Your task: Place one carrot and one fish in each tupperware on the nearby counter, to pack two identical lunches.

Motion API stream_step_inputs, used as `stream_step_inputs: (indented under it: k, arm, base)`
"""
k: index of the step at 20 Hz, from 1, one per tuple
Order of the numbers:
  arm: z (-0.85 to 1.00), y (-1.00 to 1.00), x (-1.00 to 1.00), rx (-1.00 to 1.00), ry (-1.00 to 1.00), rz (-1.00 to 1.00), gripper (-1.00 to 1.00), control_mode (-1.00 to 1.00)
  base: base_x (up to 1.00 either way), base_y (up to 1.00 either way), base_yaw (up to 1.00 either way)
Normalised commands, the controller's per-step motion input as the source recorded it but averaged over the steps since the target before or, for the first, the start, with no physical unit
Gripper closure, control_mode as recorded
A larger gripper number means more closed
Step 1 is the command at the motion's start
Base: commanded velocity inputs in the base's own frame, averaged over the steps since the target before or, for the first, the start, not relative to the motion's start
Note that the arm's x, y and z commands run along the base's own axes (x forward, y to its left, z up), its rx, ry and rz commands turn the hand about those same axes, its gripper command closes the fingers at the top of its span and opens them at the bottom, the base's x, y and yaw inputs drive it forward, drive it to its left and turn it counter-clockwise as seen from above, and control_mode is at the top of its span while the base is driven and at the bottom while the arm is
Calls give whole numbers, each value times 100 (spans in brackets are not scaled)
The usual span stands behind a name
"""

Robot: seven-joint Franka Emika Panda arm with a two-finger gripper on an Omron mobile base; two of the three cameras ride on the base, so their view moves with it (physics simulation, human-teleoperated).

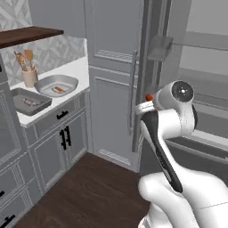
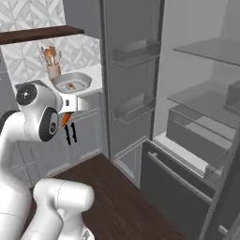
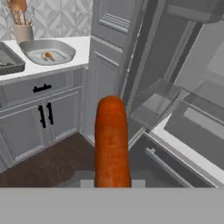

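Observation:
My gripper is shut on an orange carrot, which stands up the middle of the hand view; the same carrot peeks out beside the arm's wrist, well above the floor and away from the counter. On the white counter lie two grey tupperware. The one nearer the tall cabinet holds a small carrot and a pale piece beside it. The other tupperware, further left, holds a pale fish-like piece. Both tupperware lie far ahead at the upper left of the hand view.
A cup of wooden utensils stands behind the tupperware, under a dark wooden shelf. A tall grey cabinet stands right of the counter. The fridge is open, its door swung out beside the cabinet. Dark wood floor lies below.

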Motion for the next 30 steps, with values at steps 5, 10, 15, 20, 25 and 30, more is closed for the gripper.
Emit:
stream_step_inputs:
  k: [5,10,15,20,25,30]
  arm:
    - [0,0,0,0,0,0,100,100]
    - [0,0,0,0,0,0,100,100]
    - [0,0,0,0,0,0,100,100]
    - [0,0,0,0,0,0,100,100]
    - [0,0,0,0,0,0,100,100]
    - [-9,3,16,1,7,10,100,-100]
  base:
    - [30,54,66]
    - [100,21,18]
    - [100,0,14]
    - [100,0,20]
    - [100,-25,30]
    - [71,-22,36]
